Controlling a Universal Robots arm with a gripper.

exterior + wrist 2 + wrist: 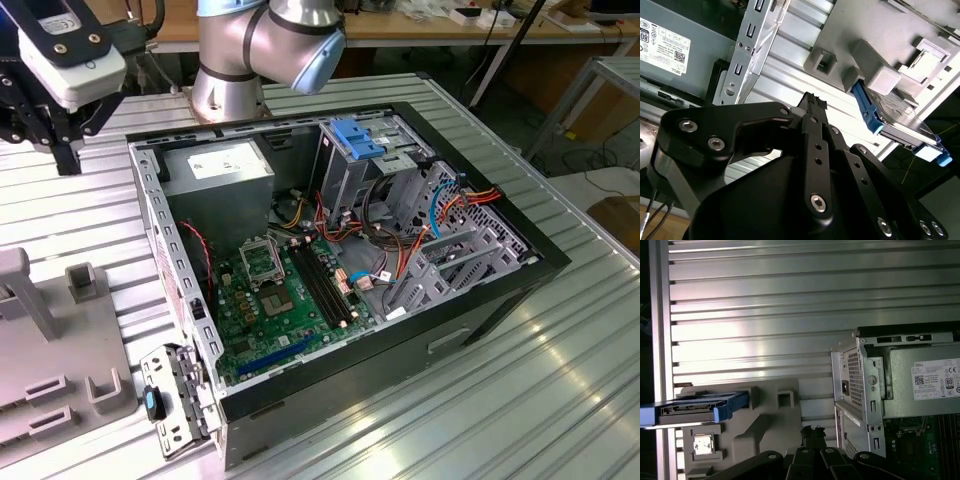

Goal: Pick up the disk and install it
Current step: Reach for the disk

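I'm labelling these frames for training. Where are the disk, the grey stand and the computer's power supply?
disk (687, 411): first wrist view, grey metal edge inside its blue carrier.
grey stand (767, 424): first wrist view, bare flat face.
power supply (215, 160): exterior view, pale label on top.

A white label (222, 162) lies on top of the grey power box (225, 205), in a corner of the open computer case (540, 262). In the first wrist view the label (936, 379) has rows of tiny black print, a few round signs and a small square code (most letters are too tiny to make out).
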